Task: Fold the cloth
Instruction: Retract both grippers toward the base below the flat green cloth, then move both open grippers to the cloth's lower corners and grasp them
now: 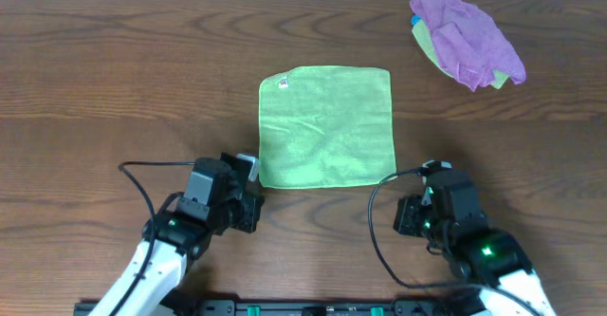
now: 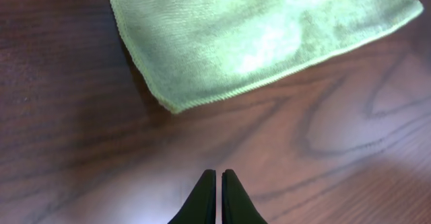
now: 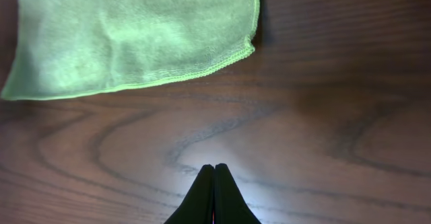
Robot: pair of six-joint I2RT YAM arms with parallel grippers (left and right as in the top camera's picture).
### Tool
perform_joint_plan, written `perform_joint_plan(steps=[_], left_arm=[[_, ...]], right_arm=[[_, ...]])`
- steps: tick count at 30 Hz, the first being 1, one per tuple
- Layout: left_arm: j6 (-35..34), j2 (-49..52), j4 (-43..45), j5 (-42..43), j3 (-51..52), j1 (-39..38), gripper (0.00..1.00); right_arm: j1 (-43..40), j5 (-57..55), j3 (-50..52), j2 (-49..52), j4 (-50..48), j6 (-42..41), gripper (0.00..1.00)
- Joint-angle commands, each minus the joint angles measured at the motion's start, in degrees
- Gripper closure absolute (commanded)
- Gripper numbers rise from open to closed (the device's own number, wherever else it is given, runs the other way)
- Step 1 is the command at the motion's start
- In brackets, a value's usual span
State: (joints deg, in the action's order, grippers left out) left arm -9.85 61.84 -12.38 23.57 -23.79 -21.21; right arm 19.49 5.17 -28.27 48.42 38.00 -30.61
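Though the wooden table [image 1: 114, 79] is wide, the cloth [image 1: 325, 126] lies flat mid-table, unfolded, nothing on it. Purple cloth [image 1: 469, 36] heaped over a yellow-green cloth [image 1: 429, 43], far right, well apart. Left gripper [image 2: 217, 183] and right gripper [image 3: 214, 177] both clenched, holding nothing, near the cloth's near corners, not touching. White tag [image 1: 282, 83] at its far-left corner.
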Motion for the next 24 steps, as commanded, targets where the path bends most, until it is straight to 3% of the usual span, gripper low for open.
perform_joint_plan(steps=[1,7,16,17,19,21,23,24], left_arm=[[-1.46,2.67,1.31,2.71,0.13,1.9,0.94],[-1.46,3.74,1.53,9.07,0.13,6.19,0.94],[-2.75,4.79,3.32,9.81,0.13,7.41,0.94],[-3.1,5.31,4.22,10.78,0.13,7.43,0.94],[-3.96,6.12,5.66,12.09,0.11,7.43,0.93],[-4.59,6.69,5.95,12.11,0.11,7.43,0.92],[-4.57,6.88,5.86,13.11,0.11,7.43,0.86],[-4.59,6.88,5.9,13.77,0.11,7.43,0.82]], right_arm=[[0.42,0.46,0.59,3.37,-0.85,-0.57,0.99],[-0.07,0.46,0.59,6.45,-2.01,0.07,0.99],[-7.5,2.29,0.59,7.89,-4.66,3.65,0.98],[-8.94,3.93,0.59,8.55,-5.55,4.2,0.96],[-11.34,6.82,0.59,9.84,-6.99,4.55,0.81],[-13.18,9.05,0.59,10.95,-8.15,4.57,0.75],[-14.69,11.47,0.59,11.74,-9.01,4.57,0.61],[-15.06,11.96,0.59,11.87,-9.11,4.59,0.6]])
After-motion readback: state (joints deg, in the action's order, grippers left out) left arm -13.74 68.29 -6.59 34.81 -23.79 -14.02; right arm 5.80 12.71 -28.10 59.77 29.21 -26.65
